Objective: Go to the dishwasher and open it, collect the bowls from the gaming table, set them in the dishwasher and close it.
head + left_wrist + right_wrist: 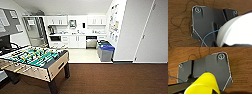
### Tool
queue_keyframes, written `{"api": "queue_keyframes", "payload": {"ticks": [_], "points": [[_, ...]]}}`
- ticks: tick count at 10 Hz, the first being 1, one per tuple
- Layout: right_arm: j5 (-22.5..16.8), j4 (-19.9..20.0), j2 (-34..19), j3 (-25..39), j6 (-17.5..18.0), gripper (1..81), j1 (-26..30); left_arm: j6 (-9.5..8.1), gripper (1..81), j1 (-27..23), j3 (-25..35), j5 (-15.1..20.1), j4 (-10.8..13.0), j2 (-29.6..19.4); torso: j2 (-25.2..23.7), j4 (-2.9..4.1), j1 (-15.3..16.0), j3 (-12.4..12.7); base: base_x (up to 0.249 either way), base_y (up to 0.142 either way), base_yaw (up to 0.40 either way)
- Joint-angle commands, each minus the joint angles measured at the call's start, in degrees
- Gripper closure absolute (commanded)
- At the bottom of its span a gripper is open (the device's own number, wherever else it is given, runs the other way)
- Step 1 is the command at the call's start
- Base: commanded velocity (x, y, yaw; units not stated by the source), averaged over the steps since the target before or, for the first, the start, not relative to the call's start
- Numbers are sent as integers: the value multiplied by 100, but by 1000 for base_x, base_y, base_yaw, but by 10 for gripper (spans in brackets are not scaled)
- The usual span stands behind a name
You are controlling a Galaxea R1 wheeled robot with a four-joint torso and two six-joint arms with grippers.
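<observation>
— Where's the dishwasher (91,43)?

— In the head view, far across the room, under the counter in the run of white cabinets (78,41). Its front faces this way: a dark band on top, brushed grey metal below. Its width runs along the counter. Whether the door is ajar I cannot tell.

— Any writing on it?

— None legible. The sheets on the white wall (113,22) to its right are too blurred to read.

— And the gaming table (53,68)?

— Near, at the left. It has a green field, rods across it with yellow and white figures, pale wood sides and black legs. Its long axis runs from the left edge toward the middle of the room, with one short end turned to the right.

— The bowls?

— In the left wrist view a smooth, rounded white bowl (238,30) sits large against the robot's dark plate, and a thin blue wire (208,35) curves by it. In the right wrist view there is a glossy yellow bowl (204,83), also rounded.

— Are they held?

— I cannot tell how the left gripper or the right gripper stands, or whether either has hold.

— What else?

— Brown ribbed carpet (112,77) lies underfoot, and a pale floor (80,55) begins at the kitchen. Grey bins (106,53), one with a blue lid, stand right of the dishwasher.
</observation>
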Motion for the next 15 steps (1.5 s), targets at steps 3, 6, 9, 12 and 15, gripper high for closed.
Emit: {"api": "queue_keyframes", "payload": {"ticks": [3,6,9,12,15], "points": [[-250,-70,-74,26,-11,811,261,-20,811,-199,-12,123,60,-129,4,0,5,-2,159,-70,0],[-250,-70,-74,26,-11,811,270,-20,811,-199,-12,123,51,-138,4,0,0,-2,159,0,0],[-250,-70,-74,26,-11,811,279,-29,811,-199,-12,114,51,-138,4,0,0,-2,171,0,0],[-250,-70,-74,8,-20,811,278,-20,811,-199,-12,114,33,-120,6,0,2,-2,185,0,0],[-250,-70,-74,8,-11,811,279,-37,811,-199,-12,123,-2,-94,4,0,-4,-2,189,0,0]]}}
